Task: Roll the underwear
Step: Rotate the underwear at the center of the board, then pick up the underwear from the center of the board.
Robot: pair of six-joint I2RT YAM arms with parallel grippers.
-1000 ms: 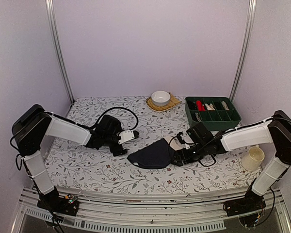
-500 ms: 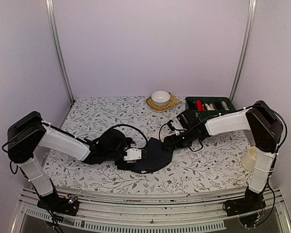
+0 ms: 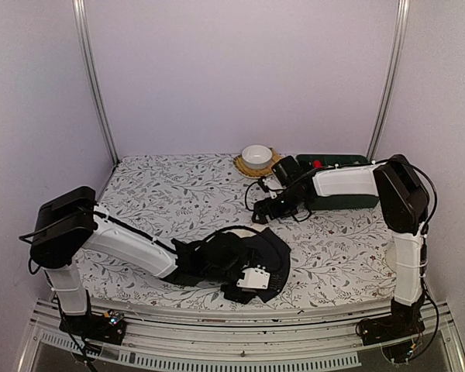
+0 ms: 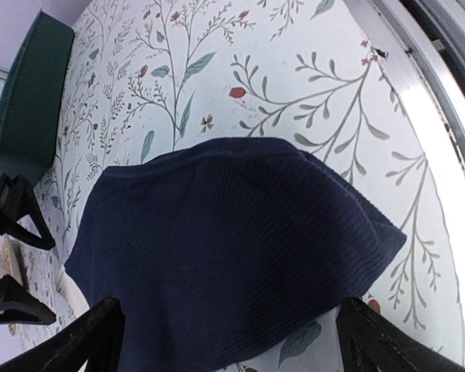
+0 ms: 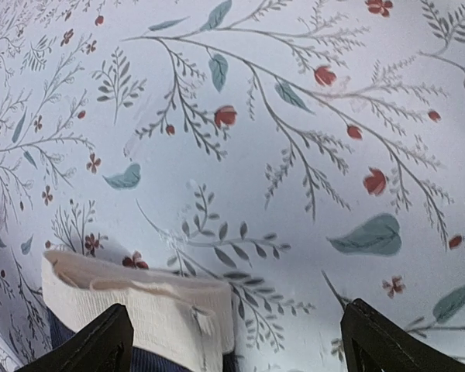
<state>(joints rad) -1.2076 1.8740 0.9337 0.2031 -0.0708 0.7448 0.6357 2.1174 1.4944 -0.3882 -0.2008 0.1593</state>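
Underwear lies beneath low, wide-spread left end effector; right end effector gapes farther back.

White bowl sits on yellow mat at far edge of floral-covered desk; green divided tray near right.

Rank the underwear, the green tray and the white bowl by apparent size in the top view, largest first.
1. The underwear and the green divided tray: unranked; the right arm hides much of the tray, the left arm part of the nearer underwear.
2. The white bowl, clearly smallest.
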